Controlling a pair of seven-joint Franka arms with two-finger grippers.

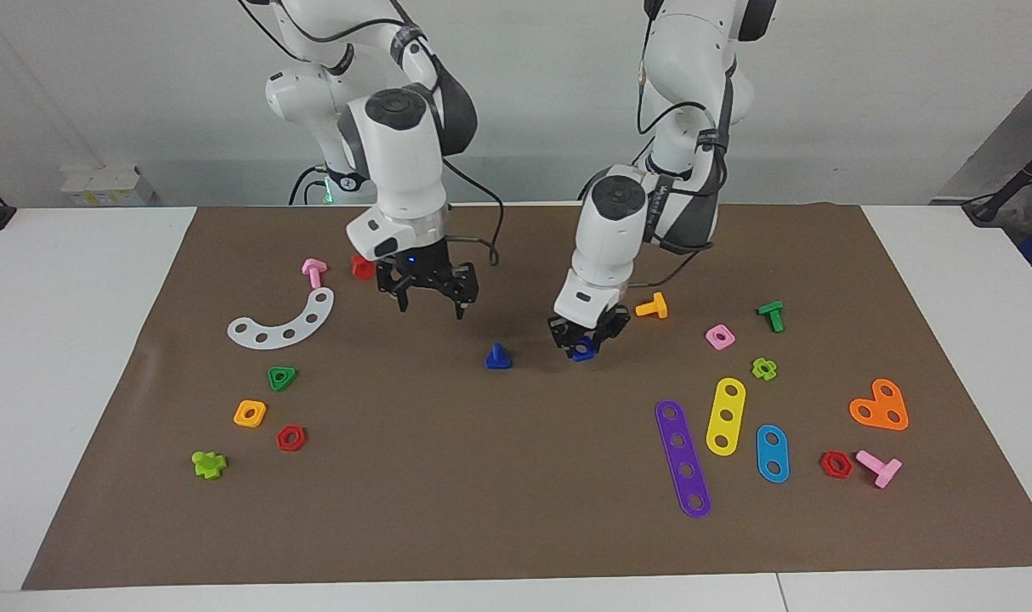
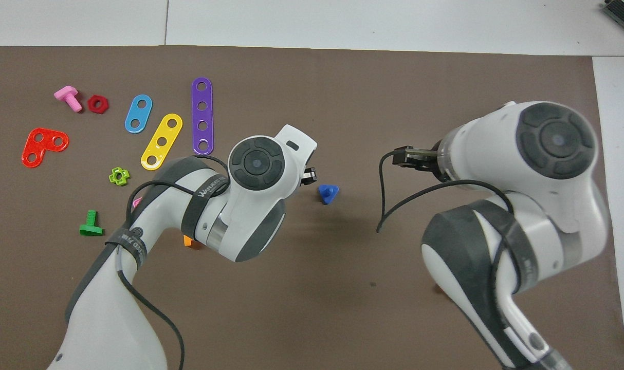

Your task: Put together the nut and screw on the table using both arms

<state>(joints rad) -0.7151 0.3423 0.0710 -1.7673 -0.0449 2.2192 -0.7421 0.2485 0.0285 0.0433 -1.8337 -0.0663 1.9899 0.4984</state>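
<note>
Left gripper is low over the middle of the bench, fingers clamped on the dark-blue nut, which sits at or just above the mat; contact with the mat cannot be told. The dark-blue screw stands head-down, shaft up, on the mat beside it, toward the right arm's end, apart from the nut. Right gripper hangs in the air, over bare mat farther from the robots than the screw, fingers apart and holding nothing. Red bolt lies close by.
</note>
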